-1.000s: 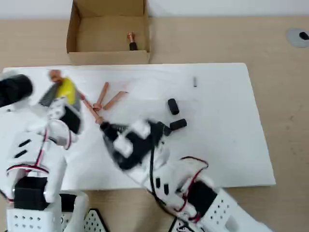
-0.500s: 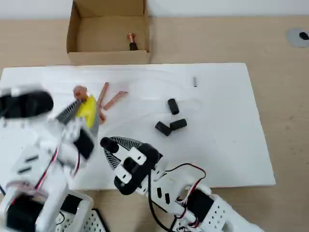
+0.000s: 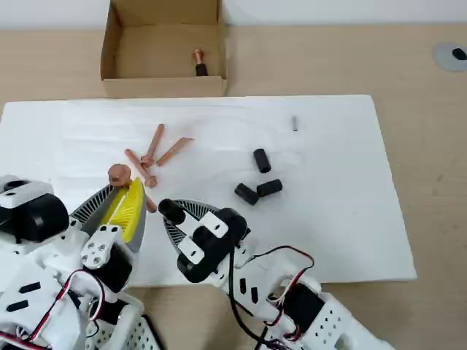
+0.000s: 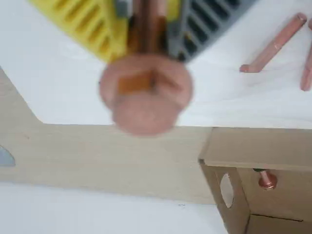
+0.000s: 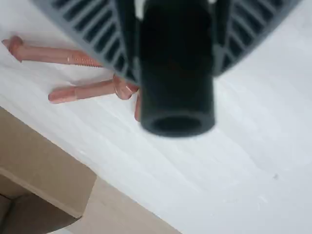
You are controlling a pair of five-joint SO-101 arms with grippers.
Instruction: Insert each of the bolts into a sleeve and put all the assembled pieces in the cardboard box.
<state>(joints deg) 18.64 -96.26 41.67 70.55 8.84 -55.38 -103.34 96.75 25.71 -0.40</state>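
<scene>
Two loaded grippers, bolt at left and sleeve at right.

Left gripper [image 3: 117, 187] [image 4: 146, 34] pinches a copper bolt [image 3: 119, 173] [image 4: 146, 92] by the shank, head protruding. Right gripper [image 3: 179, 217] [image 5: 175, 19] clamps a black sleeve [image 3: 171, 211] [image 5: 178, 73], open bore outward. The two sit close together, probably staged for mating. Beyond them are three loose bolts [image 3: 153, 144] and three loose sleeves [image 3: 261, 160] on a white sheet [image 3: 328, 219] over a wooden table [image 3: 423, 146]. The cardboard box [image 3: 109, 51] stands at the far edge with one assembled piece [image 3: 198, 62] inside.

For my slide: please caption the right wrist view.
Right gripper grips a black sleeve; copper bolts lie on the white sheet.
</scene>
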